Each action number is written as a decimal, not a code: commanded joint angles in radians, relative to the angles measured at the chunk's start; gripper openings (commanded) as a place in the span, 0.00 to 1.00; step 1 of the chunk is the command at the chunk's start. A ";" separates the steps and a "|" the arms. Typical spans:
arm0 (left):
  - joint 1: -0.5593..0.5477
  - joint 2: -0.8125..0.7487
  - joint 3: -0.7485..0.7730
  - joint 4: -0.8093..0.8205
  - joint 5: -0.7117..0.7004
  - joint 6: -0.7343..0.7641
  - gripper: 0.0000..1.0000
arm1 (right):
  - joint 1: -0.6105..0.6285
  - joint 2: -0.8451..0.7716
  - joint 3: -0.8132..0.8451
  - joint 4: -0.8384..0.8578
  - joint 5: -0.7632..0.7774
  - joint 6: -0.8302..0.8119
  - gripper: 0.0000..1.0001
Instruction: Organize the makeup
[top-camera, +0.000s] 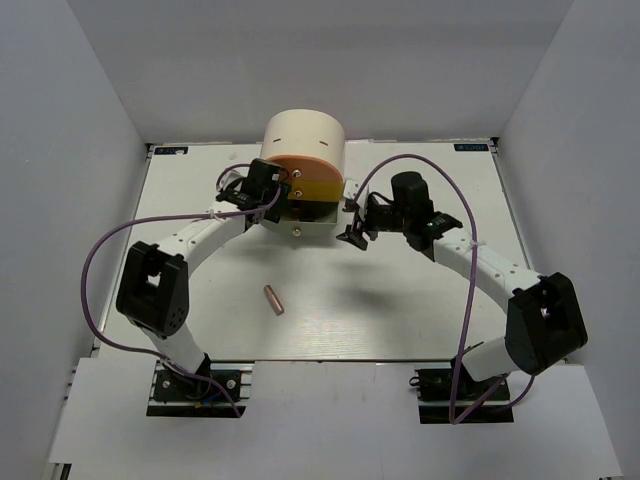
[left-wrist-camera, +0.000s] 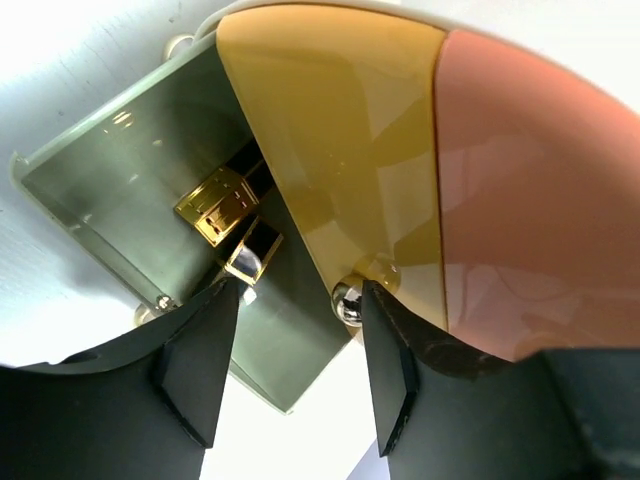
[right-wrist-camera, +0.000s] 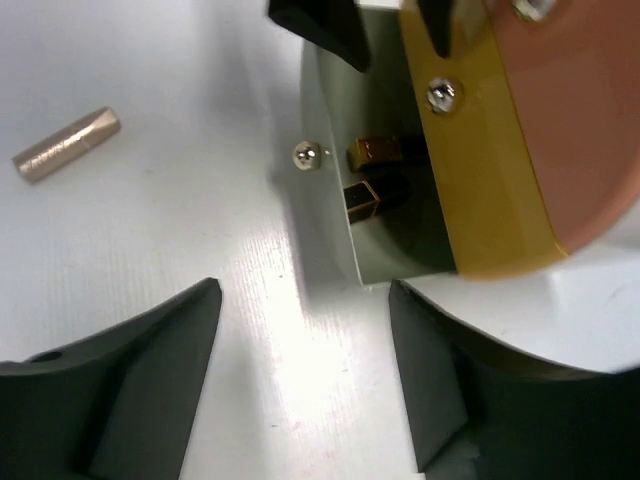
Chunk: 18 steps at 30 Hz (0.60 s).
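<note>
The lipstick (top-camera: 273, 299) lay alone on the surface (top-camera: 420, 300), well apart from every edge with open room all round. Its long axis ran near to far, the far end tipped slightly left. Two gold-and-black cases (left-wrist-camera: 220, 205) sat in the swung-out green drawer (left-wrist-camera: 110, 190) of the box (top-camera: 305, 135) at the far edge. The left end effector (top-camera: 262, 188) and the right end effector (top-camera: 352, 236) flanked the drawers, both released and holding nothing.

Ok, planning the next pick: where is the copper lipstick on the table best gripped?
At its middle, from straight above, jaws across the narrow width: the copper lipstick is a slim cylinder lying flat on the table, likely to roll if pushed sideways.
</note>
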 joint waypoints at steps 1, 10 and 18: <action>0.004 -0.067 0.033 0.006 -0.021 0.011 0.62 | 0.000 -0.002 0.028 -0.053 -0.158 -0.074 0.78; 0.004 -0.522 -0.295 0.170 0.001 0.423 0.52 | 0.050 0.134 0.144 -0.430 -0.412 -0.275 0.89; 0.004 -1.010 -0.503 -0.161 -0.062 0.450 0.52 | 0.263 0.194 0.115 -0.195 -0.243 0.043 0.29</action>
